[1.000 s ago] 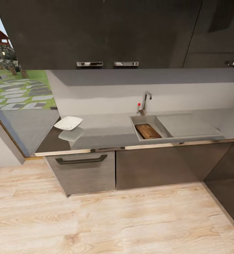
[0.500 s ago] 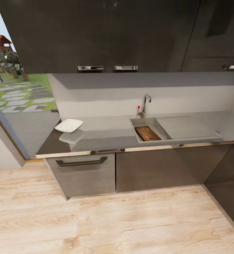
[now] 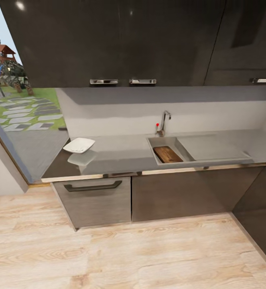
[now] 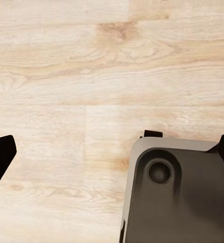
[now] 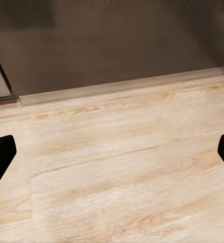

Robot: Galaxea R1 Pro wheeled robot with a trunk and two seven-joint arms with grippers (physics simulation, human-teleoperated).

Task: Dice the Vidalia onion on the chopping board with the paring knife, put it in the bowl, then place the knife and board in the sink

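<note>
The kitchen has glossy dark-grey cabinets (image 3: 120, 40) up high with shiny bar handles, and more dark doors and a drawer down low. A light wood floor (image 3: 120, 253) runs in front of them. Between them lies the long, shiny grey surface (image 3: 120, 154) with a thin metal front edge and a pale wall behind it. At the far left a big window shows grass and stepping stones outside.

The grey steel sink (image 3: 189, 150) is set into the surface, with a flat draining part at its right side. A shiny tap (image 3: 164, 122) with a red-tipped lever stands at its back edge. The dark brown wooden chopping board (image 3: 167, 154) lies inside the basin. The paring knife is too small to pick out. The shallow white bowl (image 3: 79, 145) with rounded corners sits on the surface near the left end, well apart from the sink.

The left pincer (image 4: 112, 162) points down at the wood floor, above a grey and black part of the robot (image 4: 178, 197). Its two dark fingertips sit wide apart with nothing between them. The right pincer (image 5: 112, 157) also hangs above the floor, facing a dark cabinet front, released and holding nothing.
</note>
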